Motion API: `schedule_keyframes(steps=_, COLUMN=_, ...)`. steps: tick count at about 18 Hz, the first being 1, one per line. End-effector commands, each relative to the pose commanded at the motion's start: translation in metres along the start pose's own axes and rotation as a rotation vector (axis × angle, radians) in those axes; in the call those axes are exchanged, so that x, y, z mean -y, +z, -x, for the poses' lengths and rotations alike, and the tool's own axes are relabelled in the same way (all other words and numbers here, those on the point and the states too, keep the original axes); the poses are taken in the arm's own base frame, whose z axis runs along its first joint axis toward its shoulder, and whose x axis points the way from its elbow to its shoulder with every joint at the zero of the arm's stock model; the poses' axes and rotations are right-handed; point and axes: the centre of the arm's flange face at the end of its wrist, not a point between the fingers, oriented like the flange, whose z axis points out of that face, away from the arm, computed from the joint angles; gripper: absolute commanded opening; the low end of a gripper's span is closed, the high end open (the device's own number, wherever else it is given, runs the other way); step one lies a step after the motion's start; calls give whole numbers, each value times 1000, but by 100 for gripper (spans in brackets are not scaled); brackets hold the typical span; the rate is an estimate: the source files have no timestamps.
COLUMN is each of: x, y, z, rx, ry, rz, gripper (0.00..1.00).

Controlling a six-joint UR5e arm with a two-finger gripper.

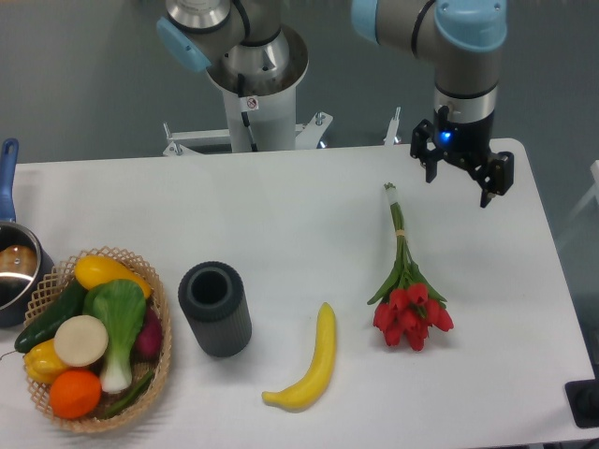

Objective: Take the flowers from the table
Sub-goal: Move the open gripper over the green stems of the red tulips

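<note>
Nearest the front edge of the white table (281,201), towards the middle: a yellow banana (312,365), lying curved, tip towards the back.

At the front left corner: a woven basket (159,360) heaped with produce, among it an orange (74,393), a yellow pepper (44,360), a cucumber (51,315), a lemon-yellow fruit (103,271) and a pale-stemmed leafy green (120,323). Probably gathered there as clutter, kept well apart from the target.

Just right of the basket: a dark cylindrical cup (214,308), upright, mouth open to the top.

Along the left edge, partly cut off: a metal pot (17,271) with a blue handle (7,173) reaching towards the back.

On the right half of the table: the flowers (407,285), a bunch of red tulips, lying flat with nothing touching them. Long axis roughly front to back, slightly slanted. Red heads (412,318) towards the front edge, fanned out; thin green stems (400,220) tied together, pointing to the back edge. Narrow stem bundle likely the easier place to grasp, and it lies closest to the arm.

Near the back right corner, above the table: the gripper (460,178), pointing down, fingers spread apart and holding nothing. Near the stem end, off to its right and towards the back, not touching. Pickup not yet begun, by the look of it.

Behind the back edge: the arm's grey base column (253,89).
</note>
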Motion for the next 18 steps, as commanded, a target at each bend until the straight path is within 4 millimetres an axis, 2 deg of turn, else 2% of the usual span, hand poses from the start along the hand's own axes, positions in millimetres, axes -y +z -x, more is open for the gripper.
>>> schedule_keyframes(steps=3, x=-7, y=5, z=3, rx=-7, ry=-13, rz=1, gripper=100)
schedule_keyframes(steps=5, x=-18, y=19, z=5, rx=-33, ry=-39, rz=-5, gripper=100)
schedule_keyframes(steps=9, x=-33, y=40, z=-6, rx=-83, ry=-139, rz=-68, gripper=100)
schedule_keyframes(steps=13, x=-22, y=55, z=-20, rx=-136, ry=-333, rz=-114, gripper=100)
schedule_keyframes(steps=18, x=-21, y=82, z=-26, rx=-197, ry=-396, rz=-116, gripper=100)
